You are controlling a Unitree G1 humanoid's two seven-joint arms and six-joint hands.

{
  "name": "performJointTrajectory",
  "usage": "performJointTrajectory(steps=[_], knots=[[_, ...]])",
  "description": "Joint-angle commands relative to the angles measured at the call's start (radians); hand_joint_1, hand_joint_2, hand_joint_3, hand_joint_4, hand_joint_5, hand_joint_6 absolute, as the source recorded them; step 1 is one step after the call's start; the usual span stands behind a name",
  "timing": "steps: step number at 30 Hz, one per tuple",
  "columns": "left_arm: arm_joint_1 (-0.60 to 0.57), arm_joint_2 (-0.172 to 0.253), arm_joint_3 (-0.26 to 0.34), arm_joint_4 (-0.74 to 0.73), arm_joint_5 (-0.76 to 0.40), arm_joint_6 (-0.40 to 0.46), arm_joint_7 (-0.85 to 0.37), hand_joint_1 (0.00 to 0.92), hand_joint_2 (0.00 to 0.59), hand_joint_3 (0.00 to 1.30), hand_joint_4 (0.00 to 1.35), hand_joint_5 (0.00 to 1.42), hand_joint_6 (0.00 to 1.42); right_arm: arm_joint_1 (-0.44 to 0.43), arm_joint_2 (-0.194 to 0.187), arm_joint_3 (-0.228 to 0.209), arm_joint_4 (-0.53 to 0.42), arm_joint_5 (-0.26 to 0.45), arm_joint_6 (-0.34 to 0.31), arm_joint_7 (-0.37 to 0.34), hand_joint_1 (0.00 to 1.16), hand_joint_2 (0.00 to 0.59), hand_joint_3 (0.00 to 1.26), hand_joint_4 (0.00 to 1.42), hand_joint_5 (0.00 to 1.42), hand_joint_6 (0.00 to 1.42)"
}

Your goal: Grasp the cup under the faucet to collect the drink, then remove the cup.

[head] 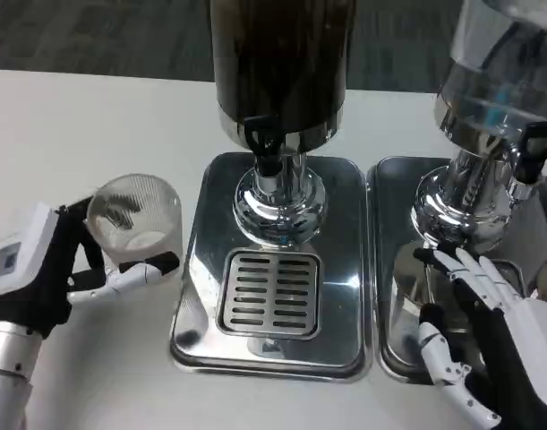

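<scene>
- Cup [137, 215]: clear, ribbed plastic, upright, in the left hand, left of the tray, well apart from the faucet [267, 154].

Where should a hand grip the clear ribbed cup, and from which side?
Grip the clear ribbed cup around its side wall, from the left, as the left hand does now. It is held upright over the white table, left of the drip tray, by its round wall; the open rim should stay clear.
</scene>
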Motion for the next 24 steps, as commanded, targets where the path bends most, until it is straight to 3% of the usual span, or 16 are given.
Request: performJointTrajectory(steps=[1, 14, 24], knots=[[0.028, 0.009, 0.012, -0.072, -0.013, -0.036, -0.032, 0.410, 0.113, 0.60, 0.67, 0.99, 1.32, -0.007, 0.004, 0.008, 0.010, 0.005, -0.018, -0.006, 0.17, 0.516, 0.19, 0.09, 0.05, 0.08], [0.060, -0.025, 0.008, -0.161, -0.009, -0.037, -0.122, 0.412, 0.112, 0.61, 0.67, 0.99, 1.31, 0.005, 0.021, 0.011, 0.002, 0.006, -0.017, -0.012, 0.18, 0.516, 0.19, 0.09, 0.05, 0.08], [0.007, -0.081, -0.019, -0.135, 0.008, -0.018, -0.181, 0.419, 0.109, 0.61, 0.67, 0.98, 1.30, 0.036, 0.032, 0.011, -0.017, 0.003, -0.020, -0.024, 0.18, 0.516, 0.19, 0.09, 0.05, 0.08]])
